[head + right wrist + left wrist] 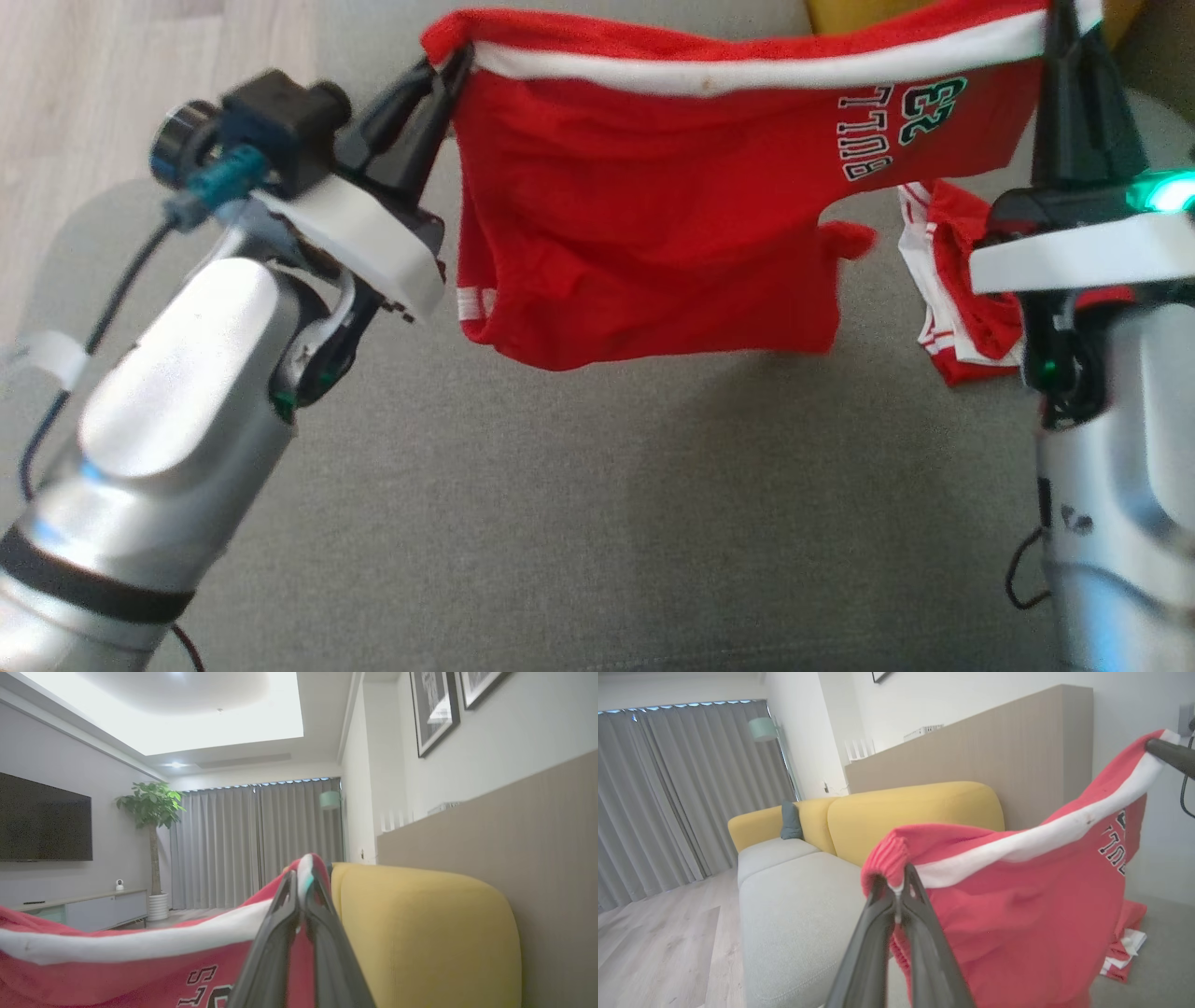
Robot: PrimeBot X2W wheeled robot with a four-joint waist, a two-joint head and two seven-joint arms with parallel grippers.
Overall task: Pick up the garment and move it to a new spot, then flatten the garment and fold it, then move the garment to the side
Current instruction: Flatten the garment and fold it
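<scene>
Pick-up looked done: the garment (pixel 653 215) hung clear of the grey seat cushion (pixel 560 523), stretched across the top of the head view. Left gripper (pixel 450 67) was clamped on its upper-left corner, right gripper (pixel 1060 19) on its upper-right corner. It wasn't yet laid down, flattened, folded or set aside, so most of the task was left. It looked like red shorts: white band along the top edge, inverted lettering and a 23 at upper right, lower hem sagging in soft folds. Another red-and-white garment (pixel 962 308) lay on the cushion at right.

Grey seat (pixel 560 523) lies open below the hung shorts (pixel 653 233); second red garment (pixel 962 243) clutters right side; yellow backrest (pixel 915 812) blocks beyond.
</scene>
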